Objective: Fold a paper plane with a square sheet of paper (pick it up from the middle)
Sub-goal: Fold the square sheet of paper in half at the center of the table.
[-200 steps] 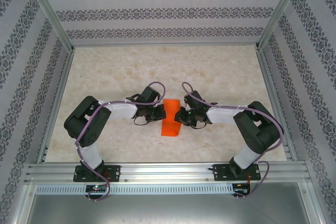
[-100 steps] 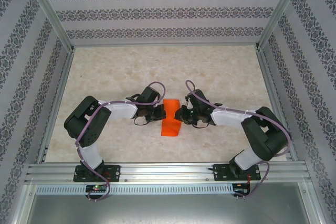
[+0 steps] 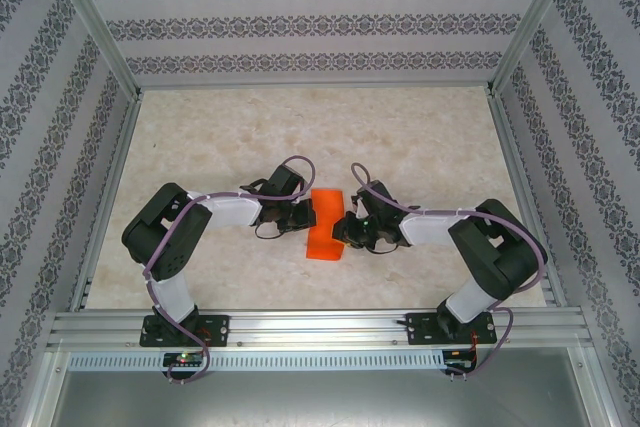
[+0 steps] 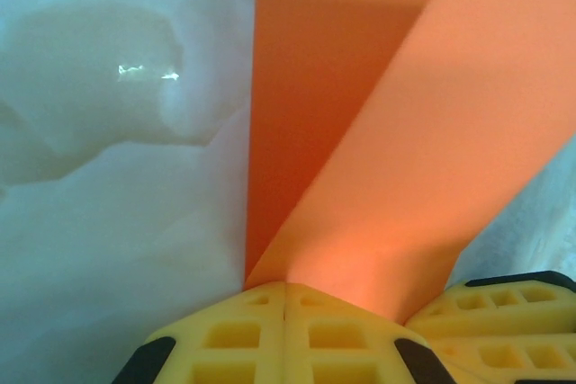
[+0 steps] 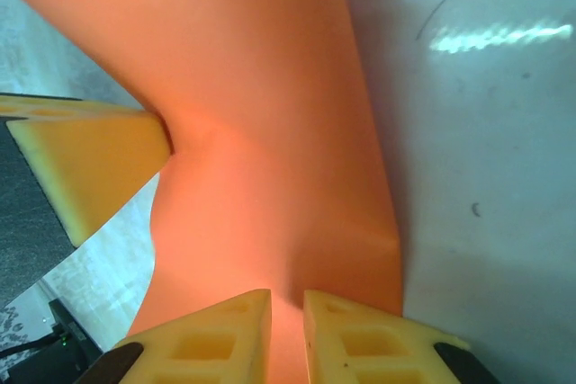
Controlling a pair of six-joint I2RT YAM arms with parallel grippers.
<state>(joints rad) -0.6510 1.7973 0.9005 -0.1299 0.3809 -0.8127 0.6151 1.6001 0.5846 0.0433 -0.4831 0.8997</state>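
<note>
In the middle of the table, the folded square sheet of paper runs front-to-back between both arms. My left fingers are clamped tight on its left side, and my right fingers are slightly open at the right.

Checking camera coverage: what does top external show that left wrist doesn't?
Top external adds both arms' full poses, the left gripper and right gripper facing across the orange paper, and its whole outline. Left wrist adds a close-up: yellow fingers pressed shut on the paper's folded layers. Shared: the orange paper and pale marbled table.
</note>
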